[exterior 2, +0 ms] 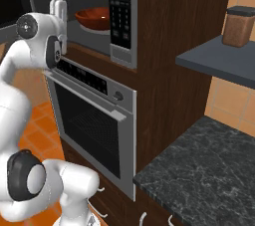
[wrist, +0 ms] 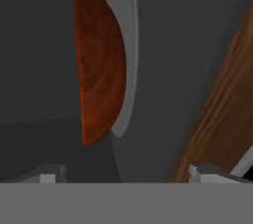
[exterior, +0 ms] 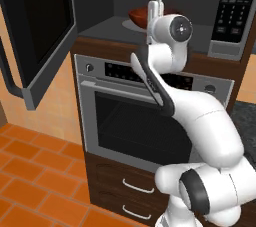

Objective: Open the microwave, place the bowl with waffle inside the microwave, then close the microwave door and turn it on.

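Shallow glossy reddish-brown bowl (exterior 2: 93,18) sits on the round grey turntable (wrist: 126,45) inside the black-and-grey built-in microwave (exterior: 227,11), top centre of both base views. Gripper (wrist: 126,173) jaws spread wide, holding nothing, just outside the cavity mouth. Grey-framed black-window door (exterior: 42,31) hangs wide open at upper left; its swing path looks clear once the arm backs out.

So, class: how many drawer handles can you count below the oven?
2 in the left base view: upper handle, lower handle. More may be hidden behind the robot arm.
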